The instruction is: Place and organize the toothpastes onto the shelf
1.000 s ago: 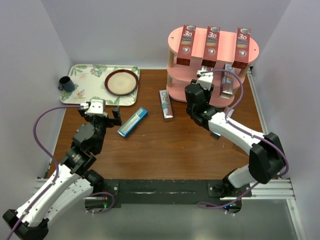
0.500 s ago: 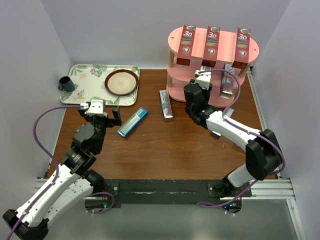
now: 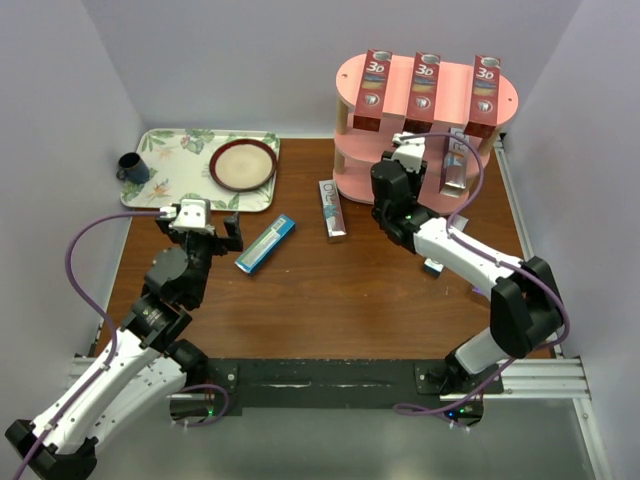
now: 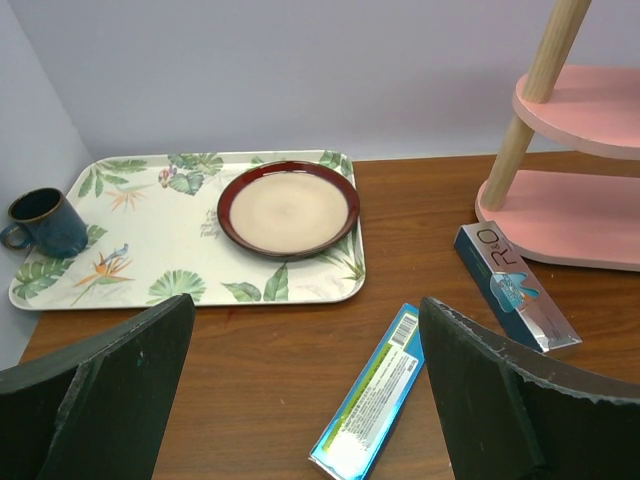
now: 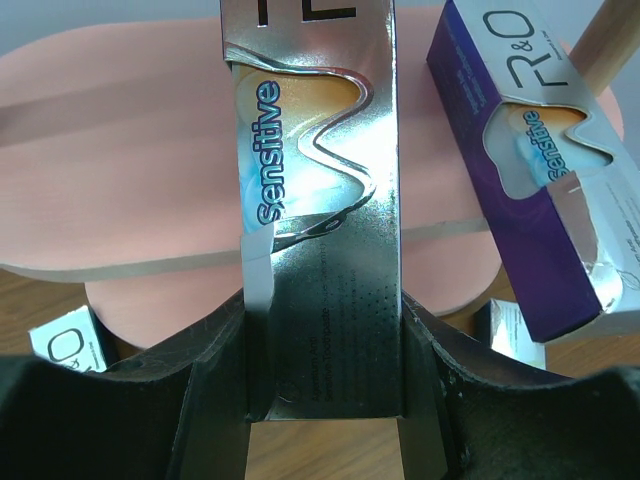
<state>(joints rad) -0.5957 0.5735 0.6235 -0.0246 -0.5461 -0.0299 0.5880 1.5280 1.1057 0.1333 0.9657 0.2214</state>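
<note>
Top view: my right gripper (image 3: 412, 152) is at the pink shelf (image 3: 452, 88), which bears three red toothpastes (image 3: 424, 90) on top.
Left wrist: my left gripper (image 4: 305, 320) gapes empty above a teal carton (image 4: 368, 405).
Right wrist: my fingers clamp a silver carton (image 5: 320, 200) against a pink board.

Bare table (image 3: 340, 300) from centre toward 6 o'clock, passable. Narrowed at mid-table by teal carton (image 3: 265, 244) and silver carton (image 3: 332, 210). Blocked at 1 o'clock by shelf (image 3: 400, 85), at 10 o'clock by tray (image 3: 180, 170).
</note>
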